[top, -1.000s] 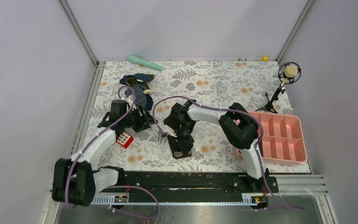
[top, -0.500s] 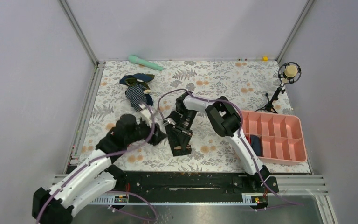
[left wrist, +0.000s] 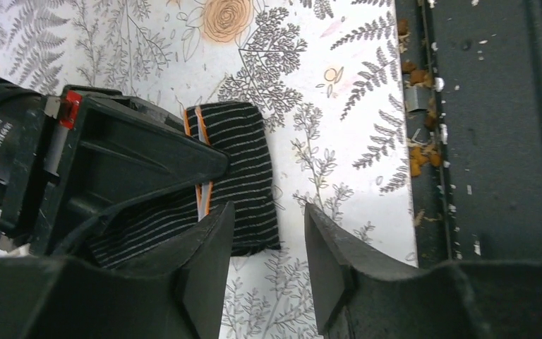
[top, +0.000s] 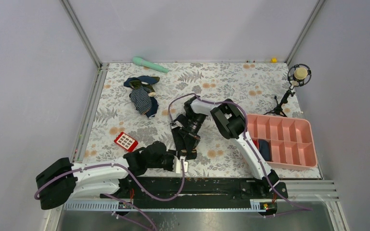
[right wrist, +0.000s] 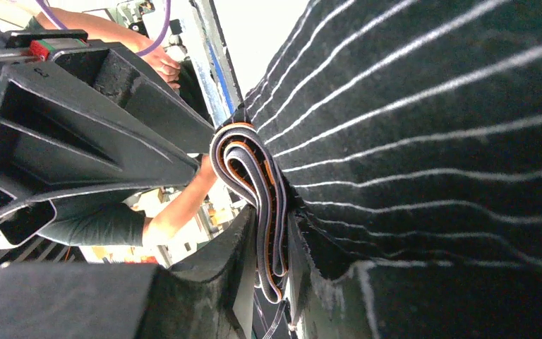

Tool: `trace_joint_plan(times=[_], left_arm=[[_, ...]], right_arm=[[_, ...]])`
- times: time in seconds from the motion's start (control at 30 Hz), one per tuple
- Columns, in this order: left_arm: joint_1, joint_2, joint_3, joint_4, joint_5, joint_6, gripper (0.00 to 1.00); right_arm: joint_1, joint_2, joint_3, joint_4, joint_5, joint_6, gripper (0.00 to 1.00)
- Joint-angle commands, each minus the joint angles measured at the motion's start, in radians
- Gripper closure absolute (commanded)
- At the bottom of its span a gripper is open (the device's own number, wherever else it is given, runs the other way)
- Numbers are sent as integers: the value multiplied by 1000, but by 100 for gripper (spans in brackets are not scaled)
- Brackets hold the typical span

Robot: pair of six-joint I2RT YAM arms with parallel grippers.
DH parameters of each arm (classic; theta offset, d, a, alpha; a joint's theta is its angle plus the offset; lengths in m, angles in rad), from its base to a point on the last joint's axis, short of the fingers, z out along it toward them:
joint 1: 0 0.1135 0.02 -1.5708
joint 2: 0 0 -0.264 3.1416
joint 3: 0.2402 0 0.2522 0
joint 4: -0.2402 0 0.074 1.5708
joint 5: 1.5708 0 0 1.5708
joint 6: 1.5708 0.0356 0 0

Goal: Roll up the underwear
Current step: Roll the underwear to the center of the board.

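Desk (top: 231,82): white cover printed with grey ferns and orange blossoms, walls on three sides.

Far edge, left of middle: mint-green plastic wand (top: 150,64), lying flat.

Just nearer than the wand: crumpled navy garment with white stripes and olive trim (top: 141,95).

Left side, nearer again: small red keypad with white keys (top: 125,141), set askew, well apart from the garment.

Centre, near half: black soft fabric underwear (top: 186,148), finely pale-striped, orange at one edge, a narrow strip running toward the near edge.

Right side: pink plastic compartment tray (top: 283,140).

Behind the tray: black tripod microphone stand with round cream head (top: 287,98).

Far right corner: tiny yellow object (top: 273,60), too small to identify.
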Motion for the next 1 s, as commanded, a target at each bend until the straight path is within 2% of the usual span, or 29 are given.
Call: trace_joint_plan(times=[0.0,0.43,0.63,0.83,0.97], left_arm=[[-13,42,-10,182,-28,81,60],[-116,163,-18,188,-98,190,66],[-155,145,63,71,-272,195,52],[-164,174,27,37,-315,274,53],[-165,309,66,48,-402,272,51]], right_arm=[[-2,67,-32,41,-11,45,100],[-3,53,-64,42,-43,21,100],[-11,59,-67,41,-56,23,100],[-17,61,-72,40,-68,18,100],[-17,60,-74,40,-73,12,100]])
